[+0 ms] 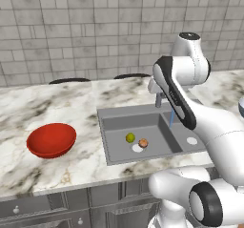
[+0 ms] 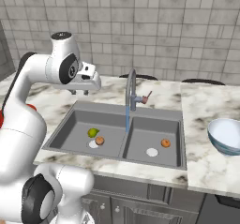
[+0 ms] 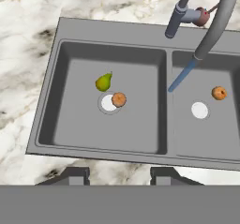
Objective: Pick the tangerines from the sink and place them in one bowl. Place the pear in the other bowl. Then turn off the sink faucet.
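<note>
The grey double sink [image 3: 70, 124] holds a yellow-green pear [image 3: 103, 82] and one tangerine [image 3: 119, 99] by the left drain, and a second tangerine [image 3: 219, 93] in the right basin. The same pear [image 2: 93, 132] and both tangerines [image 2: 100, 140] [image 2: 165, 143] lie on the sink floor in the right base view. My gripper [image 2: 79, 93] hangs open above the front part of the left basin, well above the fruit, with nothing between its fingers. The faucet [image 2: 131, 85] runs a thin blue stream [image 2: 127, 117]. The red bowl [image 1: 51, 139] sits left of the sink and the pale bowl [image 2: 226, 135] right of it.
Marble counter [image 1: 28, 108] surrounds the sink, with a tiled wall behind. The faucet's small side handle [image 2: 145, 97] points right. White drains [image 3: 199, 110] mark each basin. My own arm crosses in front of the right basin in the left base view.
</note>
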